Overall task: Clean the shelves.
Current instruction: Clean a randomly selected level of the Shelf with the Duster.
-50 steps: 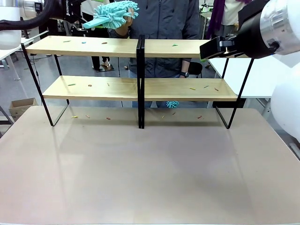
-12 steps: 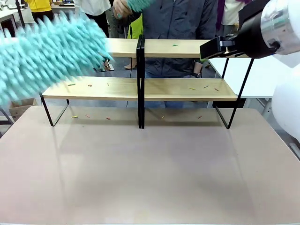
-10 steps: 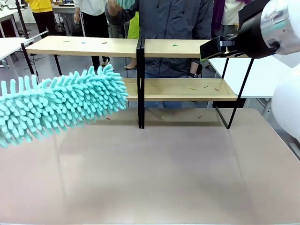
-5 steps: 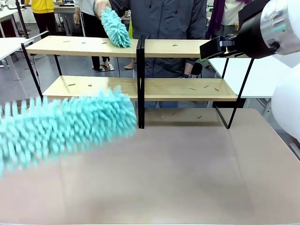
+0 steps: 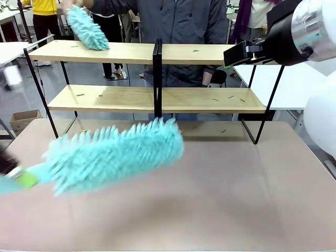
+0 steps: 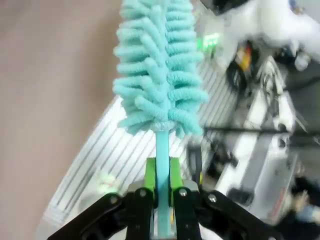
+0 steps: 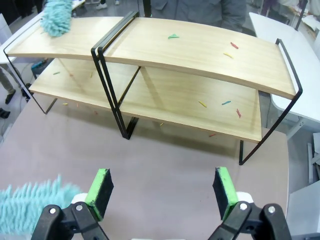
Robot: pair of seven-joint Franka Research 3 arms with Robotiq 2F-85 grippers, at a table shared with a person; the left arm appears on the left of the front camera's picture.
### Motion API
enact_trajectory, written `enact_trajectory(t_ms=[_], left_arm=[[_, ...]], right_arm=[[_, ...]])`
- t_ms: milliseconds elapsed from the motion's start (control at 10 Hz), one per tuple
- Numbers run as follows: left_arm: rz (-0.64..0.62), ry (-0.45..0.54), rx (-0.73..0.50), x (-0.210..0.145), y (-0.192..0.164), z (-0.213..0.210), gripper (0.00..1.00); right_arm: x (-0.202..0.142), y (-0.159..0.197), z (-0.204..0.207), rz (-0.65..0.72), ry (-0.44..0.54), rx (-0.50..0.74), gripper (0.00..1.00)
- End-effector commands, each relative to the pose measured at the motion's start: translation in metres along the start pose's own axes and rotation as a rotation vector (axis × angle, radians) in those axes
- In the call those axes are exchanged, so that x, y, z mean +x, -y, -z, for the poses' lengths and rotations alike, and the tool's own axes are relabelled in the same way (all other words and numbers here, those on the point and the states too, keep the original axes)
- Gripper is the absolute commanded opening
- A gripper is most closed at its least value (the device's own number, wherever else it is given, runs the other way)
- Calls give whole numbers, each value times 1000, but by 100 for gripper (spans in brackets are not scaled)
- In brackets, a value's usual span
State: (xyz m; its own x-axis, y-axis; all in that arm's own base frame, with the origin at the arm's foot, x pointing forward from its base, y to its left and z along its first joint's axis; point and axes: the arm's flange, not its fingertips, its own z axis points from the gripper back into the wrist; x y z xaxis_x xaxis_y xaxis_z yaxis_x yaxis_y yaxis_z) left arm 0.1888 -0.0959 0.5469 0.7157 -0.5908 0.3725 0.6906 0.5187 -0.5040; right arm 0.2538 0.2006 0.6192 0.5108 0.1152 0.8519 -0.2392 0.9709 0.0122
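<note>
- Swung the fluffy teal duster (image 5: 115,155) lower and more toward the middle than half a second back (blurry, so going fast); now low over the table (image 5: 236,205), in front of the shelves (image 5: 210,53), not touching them.
- Squeezed tight on the duster's thin handle (image 6: 162,150) by the left gripper (image 6: 162,175), one green pad on each side.
- Spread wide with nothing inside: right gripper (image 7: 162,192), up high, looking down at the shelves.
- Set at the far side of the table, those shelves: two long wooden boards, a black post (image 5: 156,89) in the middle, small coloured bits (image 7: 226,102) lying on both boards.
- Wiped at the top left board by a person (image 5: 184,21) with a small duster (image 5: 86,27).
- Step in hand, as a guess: bringing the big duster up to a board to brush the bits off.
- To do it well: slow down first, lift to the height of the lower board, turn the fluffy part flat along the wood.
- Then push in one long stroke toward an open end, so the bits fall off and do not just hop around.
- Press softly (thin handle, may slip in the pads).
- Keep clear of the black post, and off the top left board while the person works there.
</note>
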Motion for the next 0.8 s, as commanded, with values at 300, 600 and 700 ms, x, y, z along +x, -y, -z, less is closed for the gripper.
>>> enact_trajectory(t_ms=[300,600,700], left_arm=[[-58,25,100,47,10,51,12],[-91,-28,163,53,12,77,12],[-15,-98,108,55,23,97,12]], right_arm=[[0,0,1,1,0,3,100],[0,0,1,1,0,3,100],[0,0,1,1,0,3,100]])
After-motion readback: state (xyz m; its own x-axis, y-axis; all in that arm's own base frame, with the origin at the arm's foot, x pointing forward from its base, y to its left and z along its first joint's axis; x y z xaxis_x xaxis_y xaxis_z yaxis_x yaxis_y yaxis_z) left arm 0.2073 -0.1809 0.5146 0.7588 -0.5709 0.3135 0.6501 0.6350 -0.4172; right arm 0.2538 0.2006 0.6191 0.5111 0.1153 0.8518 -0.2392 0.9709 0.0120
